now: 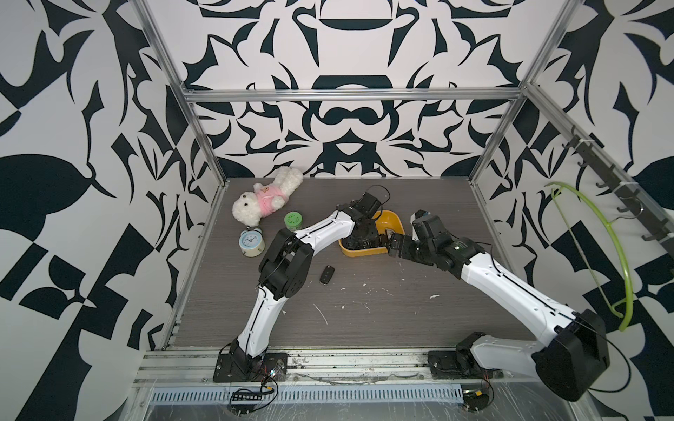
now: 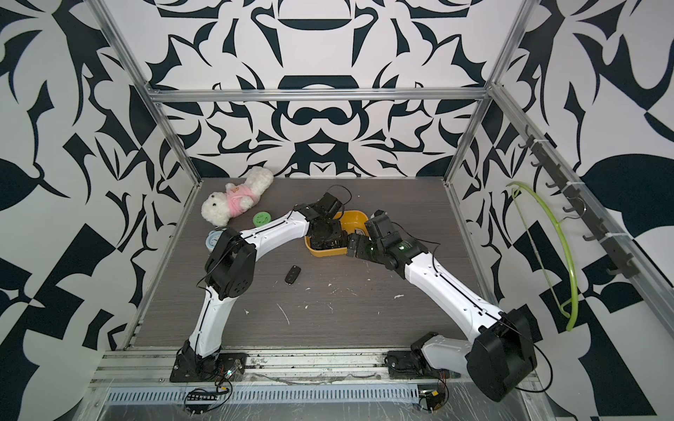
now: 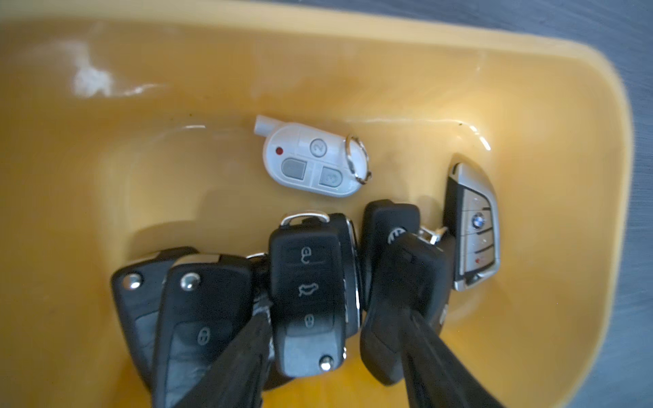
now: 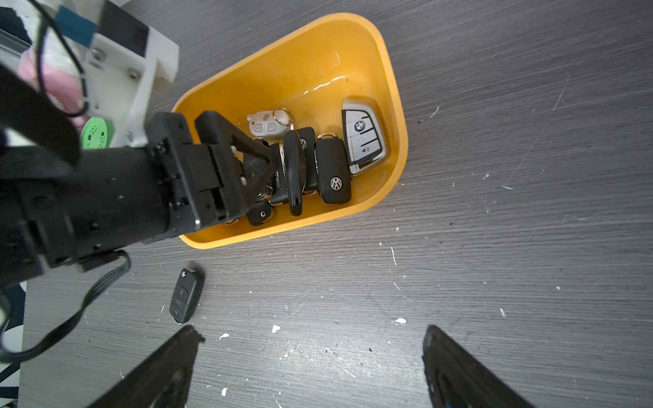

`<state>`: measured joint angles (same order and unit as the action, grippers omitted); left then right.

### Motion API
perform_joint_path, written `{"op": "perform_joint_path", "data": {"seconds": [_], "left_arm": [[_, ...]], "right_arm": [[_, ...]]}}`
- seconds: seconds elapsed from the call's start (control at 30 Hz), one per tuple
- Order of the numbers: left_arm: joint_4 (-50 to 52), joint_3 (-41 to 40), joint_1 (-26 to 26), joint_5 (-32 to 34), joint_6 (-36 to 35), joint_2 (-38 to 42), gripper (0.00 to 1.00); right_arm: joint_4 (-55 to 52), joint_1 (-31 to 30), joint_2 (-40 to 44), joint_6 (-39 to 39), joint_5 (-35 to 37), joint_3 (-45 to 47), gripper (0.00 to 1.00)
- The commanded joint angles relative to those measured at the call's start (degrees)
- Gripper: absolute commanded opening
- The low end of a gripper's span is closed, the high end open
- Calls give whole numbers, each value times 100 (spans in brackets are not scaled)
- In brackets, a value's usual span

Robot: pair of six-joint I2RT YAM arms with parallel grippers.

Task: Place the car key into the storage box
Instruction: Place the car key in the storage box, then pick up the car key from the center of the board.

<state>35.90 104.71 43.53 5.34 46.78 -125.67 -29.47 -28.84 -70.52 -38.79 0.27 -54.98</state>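
In both top views, the far-left part of the storage box is hidden under the left arm, and what lies inside is too small to be told. In the left wrist view, the box is cut off by the picture's edges, and black keys in it are partly covered by the left gripper. Left of the box, the alarm clock is half hidden behind that arm. In the right wrist view, the right gripper has its 2 fingers cut off.
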Motion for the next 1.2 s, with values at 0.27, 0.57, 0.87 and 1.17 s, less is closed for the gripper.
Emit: {"op": "perform_joint_path", "data": {"seconds": [0.27,0.57,0.87,1.17], "left_arm": [[-342,-948,-128,504,-949,2035,63],[56,-2197,-438,75,-1915,3086,64],[473,-3389,-503,-125,-2227,3551,65],[363,-4260,-591,-440,-2268,3533,69]], "right_arm": [[277,22,89,-171,16,-8,100],[423,20,-114,-315,-166,-44,100],[604,13,-386,-513,-297,-57,100],[637,11,-592,-582,-432,-135,100]]}}
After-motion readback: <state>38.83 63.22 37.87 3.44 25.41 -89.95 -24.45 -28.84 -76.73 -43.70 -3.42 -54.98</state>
